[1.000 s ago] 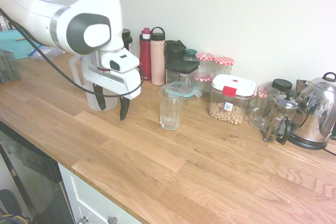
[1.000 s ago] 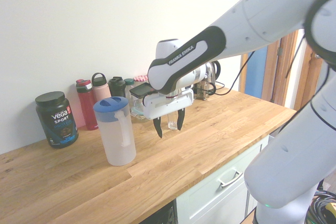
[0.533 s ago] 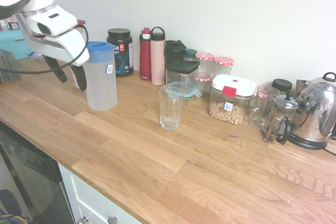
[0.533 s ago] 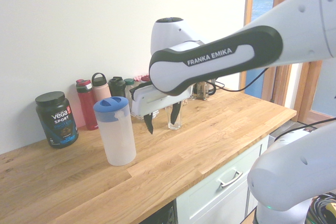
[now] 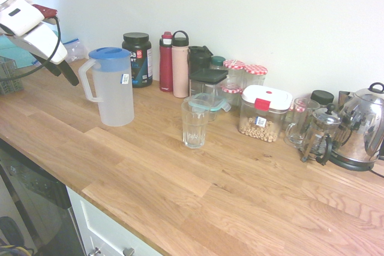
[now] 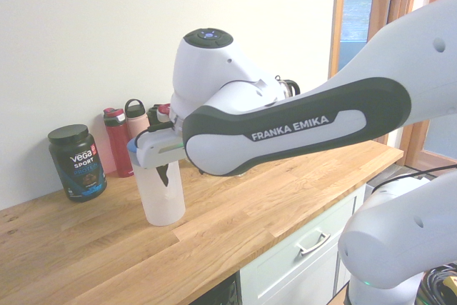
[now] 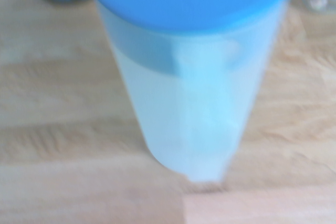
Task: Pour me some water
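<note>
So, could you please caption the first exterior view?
Open gripper beside the pitcher; glass waits nearby.

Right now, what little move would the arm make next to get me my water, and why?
Probably ease the open gripper in toward the handle of the jug. The handle sticks out on the gripper's side, the fingers hang beside it holding nothing, and the drinking glass stands further along the counter, waiting for a pour.

Translucent white pitcher (image 5: pixel 115 91) with blue lid (image 5: pixel 108 53), upright on the wooden tabletop (image 5: pixel 180 172), handle facing away from the glass, clear empty drinking glass (image 5: pixel 195 123) upright nearby, apart from it
</note>
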You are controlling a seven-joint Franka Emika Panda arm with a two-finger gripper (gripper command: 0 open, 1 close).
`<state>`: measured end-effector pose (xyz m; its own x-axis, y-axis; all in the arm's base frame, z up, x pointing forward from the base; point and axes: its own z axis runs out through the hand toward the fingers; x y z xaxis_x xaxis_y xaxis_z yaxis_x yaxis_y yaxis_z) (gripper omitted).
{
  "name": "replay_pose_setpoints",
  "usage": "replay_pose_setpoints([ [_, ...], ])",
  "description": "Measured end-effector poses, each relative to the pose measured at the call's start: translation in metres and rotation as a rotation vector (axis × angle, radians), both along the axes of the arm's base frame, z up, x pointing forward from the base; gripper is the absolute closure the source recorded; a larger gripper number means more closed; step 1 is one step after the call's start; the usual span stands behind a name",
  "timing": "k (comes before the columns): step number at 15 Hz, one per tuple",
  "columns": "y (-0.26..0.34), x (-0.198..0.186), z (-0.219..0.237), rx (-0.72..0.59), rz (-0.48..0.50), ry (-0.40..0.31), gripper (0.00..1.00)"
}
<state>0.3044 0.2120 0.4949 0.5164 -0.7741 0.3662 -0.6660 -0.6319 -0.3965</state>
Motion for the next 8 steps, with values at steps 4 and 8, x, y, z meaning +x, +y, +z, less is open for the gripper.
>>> replay_pose_setpoints([
  [4, -0.001, 0.041, -0.009, -0.023, 0.007, -0.031, 1.00],
  [8, 0.002, 0.062, -0.023, -0.030, 0.036, -0.037, 1.00],
])
